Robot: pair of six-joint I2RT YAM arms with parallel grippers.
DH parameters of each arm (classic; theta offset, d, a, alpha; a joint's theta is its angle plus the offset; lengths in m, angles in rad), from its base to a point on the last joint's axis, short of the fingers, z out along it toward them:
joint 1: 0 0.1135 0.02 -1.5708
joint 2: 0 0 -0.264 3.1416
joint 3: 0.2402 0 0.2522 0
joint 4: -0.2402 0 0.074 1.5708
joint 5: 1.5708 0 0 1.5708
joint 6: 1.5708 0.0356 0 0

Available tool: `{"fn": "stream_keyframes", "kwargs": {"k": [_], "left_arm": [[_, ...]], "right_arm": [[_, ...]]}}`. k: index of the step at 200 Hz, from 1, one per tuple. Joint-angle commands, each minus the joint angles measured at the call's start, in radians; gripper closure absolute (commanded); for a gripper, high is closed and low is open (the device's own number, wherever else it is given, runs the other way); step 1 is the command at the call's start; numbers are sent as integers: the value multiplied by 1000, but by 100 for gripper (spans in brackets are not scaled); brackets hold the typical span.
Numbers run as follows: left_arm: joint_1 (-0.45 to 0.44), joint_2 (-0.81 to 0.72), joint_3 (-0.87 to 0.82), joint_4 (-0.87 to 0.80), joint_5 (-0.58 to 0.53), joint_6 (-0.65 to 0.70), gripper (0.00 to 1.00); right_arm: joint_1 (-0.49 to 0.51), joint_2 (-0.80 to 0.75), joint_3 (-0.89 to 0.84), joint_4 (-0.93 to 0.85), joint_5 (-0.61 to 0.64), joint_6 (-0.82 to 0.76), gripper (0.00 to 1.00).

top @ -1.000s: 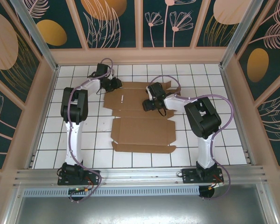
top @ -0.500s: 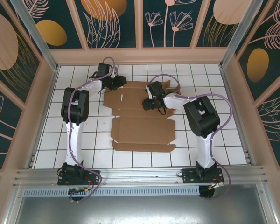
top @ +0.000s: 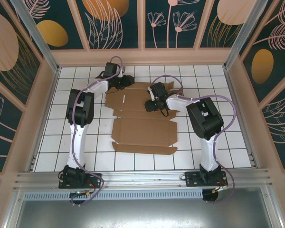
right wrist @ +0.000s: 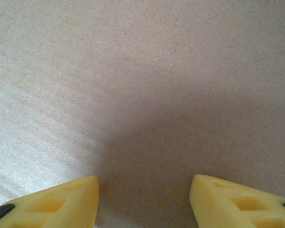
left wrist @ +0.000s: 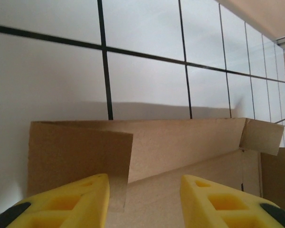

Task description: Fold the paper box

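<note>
Right gripper (right wrist: 144, 186) half-open, low over the paper box (top: 145, 133) — probably your anchor; left gripper (left wrist: 145, 184), parted and empty, faces the raised far flap (left wrist: 180, 142).

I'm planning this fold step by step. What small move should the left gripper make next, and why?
Probably ease the left gripper forward and close it on the far flap of the paper box. Its jaws stand open just short of that raised flap. The right gripper sits open, low over the cardboard, and seems placed to steady the sheet.
</note>
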Motion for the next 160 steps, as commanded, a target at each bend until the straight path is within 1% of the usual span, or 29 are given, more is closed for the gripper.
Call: {"fn": "stream_keyframes", "kwargs": {"k": [1, 31, 59, 80, 103, 116, 147, 160], "left_arm": [[10, -67, -49, -7, -14, -4, 55], [63, -275, -209, 27, -29, -29, 50], [132, -442, -357, -65, -155, 1, 42], [171, -500, -445, -119, -223, 42, 35], [197, -515, -538, -102, -192, 69, 33], [199, -495, -575, -73, -143, 85, 33], [199, -422, -612, 10, -20, 104, 38], [199, -402, -617, 25, -7, 112, 40]], "right_arm": [[-1, 93, -61, -118, -48, -22, 45], [2, 69, -81, -75, -80, -64, 45], [5, 77, -75, -77, -64, -86, 45], [5, 71, -82, -71, -70, -84, 45], [7, 71, -86, -70, -75, -81, 45], [8, 72, -88, -70, -78, -81, 45], [11, 69, -94, -73, -82, -82, 45], [14, 62, -97, -77, -82, -84, 45]]}}
